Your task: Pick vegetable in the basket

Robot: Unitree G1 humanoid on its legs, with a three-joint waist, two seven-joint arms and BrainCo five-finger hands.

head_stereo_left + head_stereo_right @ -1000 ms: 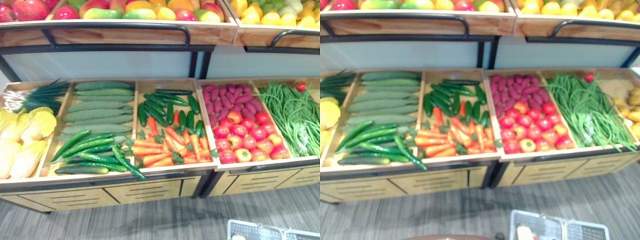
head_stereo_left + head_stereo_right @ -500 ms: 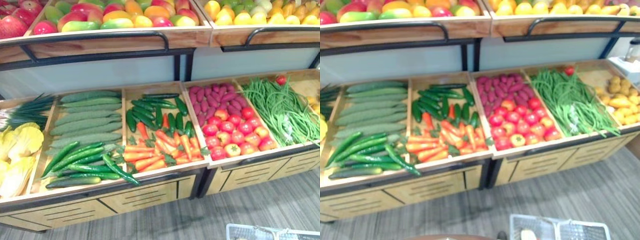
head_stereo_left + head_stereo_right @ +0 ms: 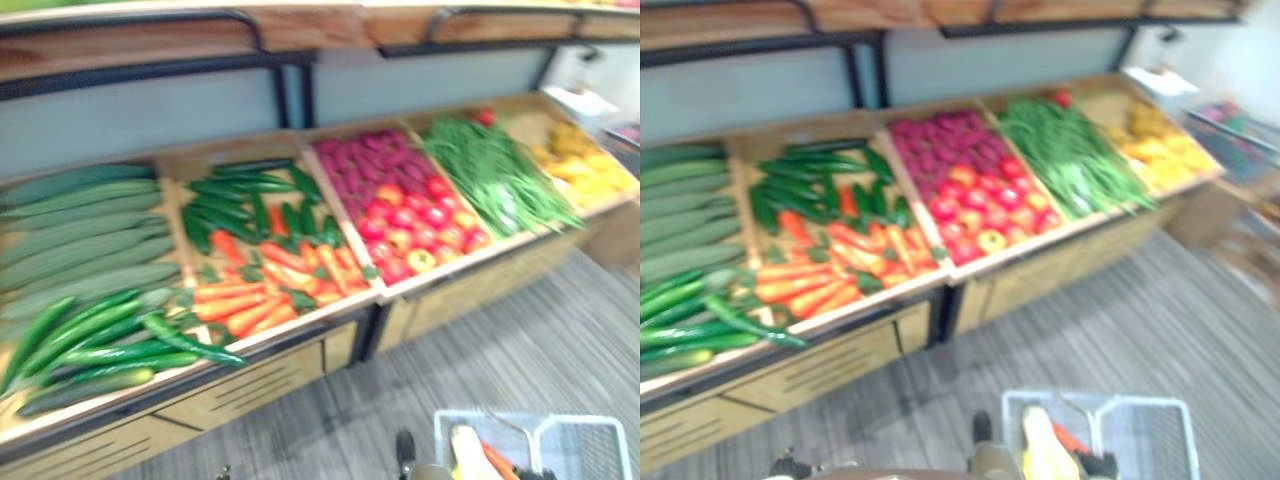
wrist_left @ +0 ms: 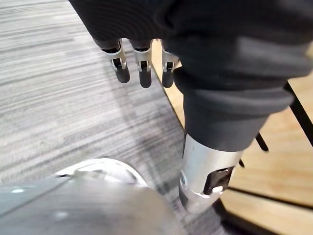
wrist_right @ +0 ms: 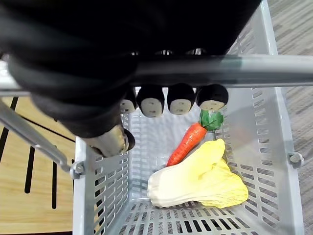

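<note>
Your left hand (image 4: 144,68) hangs empty, fingers loose, over the floor (image 4: 58,98), free for picking. Your right hand (image 5: 181,98) curls its fingers round the basket (image 5: 274,122) handle (image 5: 234,70) to carry it. A carrot (image 5: 188,142) and a yellow cabbage (image 5: 200,183) lie inside, with the vegetable stand (image 3: 240,385) ahead.

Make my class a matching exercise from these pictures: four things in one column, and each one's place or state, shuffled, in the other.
1 carrot
2 right hand
3 left hand
4 tomatoes

A open, above the floor
B on the stand beside the green beans
C in the basket beside the cabbage
D shut on the basket handle

Pairs: 1-C, 2-D, 3-A, 4-B
</note>
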